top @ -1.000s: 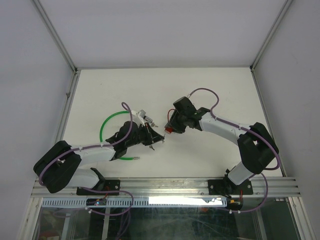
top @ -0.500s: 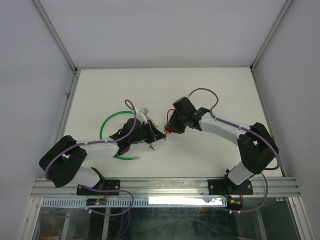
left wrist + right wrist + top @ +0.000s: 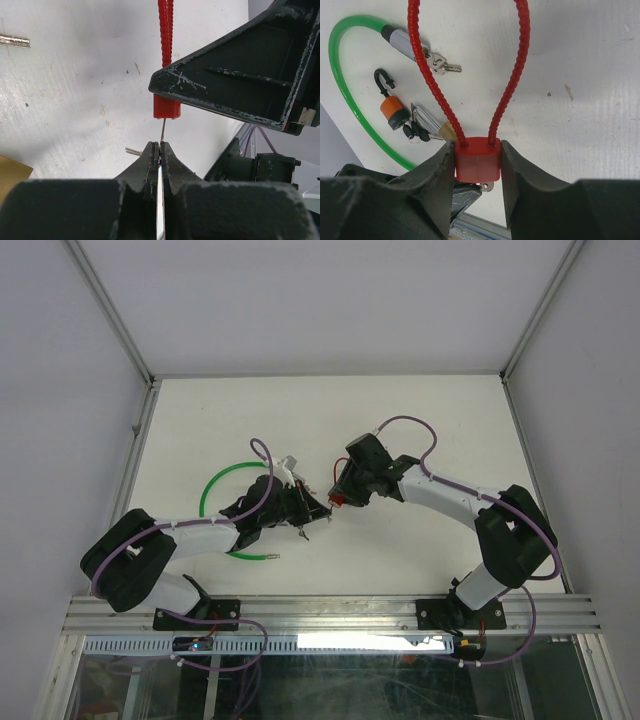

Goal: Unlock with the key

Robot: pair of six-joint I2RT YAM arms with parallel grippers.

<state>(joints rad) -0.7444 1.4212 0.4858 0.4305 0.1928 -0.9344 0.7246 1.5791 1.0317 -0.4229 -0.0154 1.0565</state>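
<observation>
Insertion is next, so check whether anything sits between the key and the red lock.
Nothing visible does. The key, pinched in the left gripper, reaches the underside of the red lock, which the right gripper holds.

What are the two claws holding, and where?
The right gripper clamps the red lock by the sides of its body. The left gripper pinches the key across its flat faces, tip sticking out.

2 white arms (image 3: pixel 200 537) (image 3: pixel 445 498), black pincers (image 3: pixel 160 150) (image 3: pixel 477 159), purple cables (image 3: pixel 400 422).
</observation>
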